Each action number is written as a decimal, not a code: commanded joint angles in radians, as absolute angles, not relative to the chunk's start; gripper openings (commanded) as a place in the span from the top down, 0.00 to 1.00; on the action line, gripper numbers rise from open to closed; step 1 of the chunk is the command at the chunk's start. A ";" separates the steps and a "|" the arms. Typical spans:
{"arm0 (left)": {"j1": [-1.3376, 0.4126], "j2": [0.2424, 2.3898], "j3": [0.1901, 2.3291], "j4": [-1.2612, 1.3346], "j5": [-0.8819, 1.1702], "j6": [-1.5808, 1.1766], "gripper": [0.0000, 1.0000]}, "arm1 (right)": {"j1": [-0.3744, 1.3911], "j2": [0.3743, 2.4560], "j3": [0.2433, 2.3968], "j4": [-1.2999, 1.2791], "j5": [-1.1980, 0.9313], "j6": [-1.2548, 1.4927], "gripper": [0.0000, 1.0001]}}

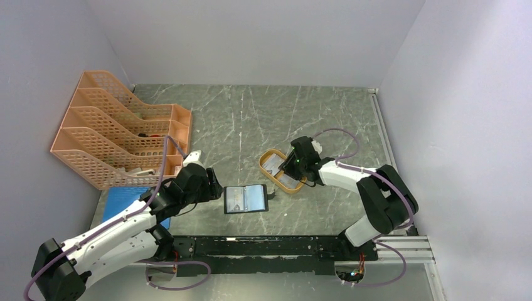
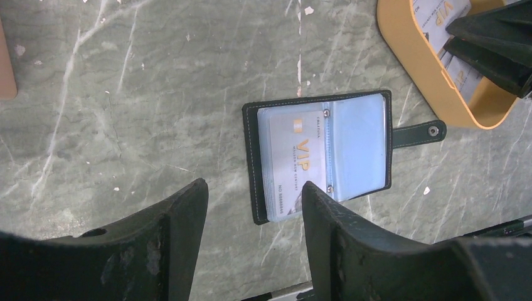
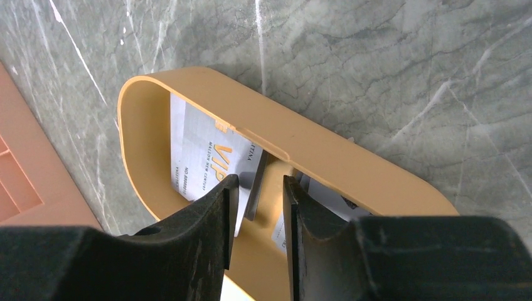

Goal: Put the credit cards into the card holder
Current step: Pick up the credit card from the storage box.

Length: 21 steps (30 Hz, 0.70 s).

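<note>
The card holder (image 1: pixel 245 199) (image 2: pixel 320 153) lies open and flat on the marble table, snap tab to the right. A white VIP credit card (image 2: pixel 295 157) sits in its left bluish pocket. My left gripper (image 1: pixel 212 188) (image 2: pixel 254 189) hovers open just left of and above it, holding nothing. More credit cards (image 3: pixel 201 153) (image 2: pixel 439 12) lie in the orange oval tray (image 1: pixel 280 169) (image 3: pixel 313 144). My right gripper (image 1: pixel 295 164) (image 3: pixel 259 182) reaches down into the tray. Its jaws stand narrowly apart around one tilted card edge (image 3: pixel 254 191), with a gap on the right side.
A peach wire file rack (image 1: pixel 119 132) stands at the back left, and a flat blue pad (image 1: pixel 122 200) lies under the left arm. The arms' black mounting rail (image 1: pixel 270 248) runs along the near edge. White walls enclose the table on three sides.
</note>
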<state>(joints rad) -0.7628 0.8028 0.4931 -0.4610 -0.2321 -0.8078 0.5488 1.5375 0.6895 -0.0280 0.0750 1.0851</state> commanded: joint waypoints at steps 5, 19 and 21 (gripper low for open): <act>-0.762 0.787 0.483 -0.462 -0.225 -0.816 0.39 | 0.541 1.501 0.679 -0.005 0.048 1.075 0.59; -0.762 0.784 0.485 -0.469 -0.232 -0.813 0.39 | 0.541 1.581 0.722 -0.029 0.034 1.071 0.61; -0.762 0.787 0.485 -0.469 -0.232 -0.811 0.39 | 0.539 1.570 0.711 -0.029 0.038 1.069 0.62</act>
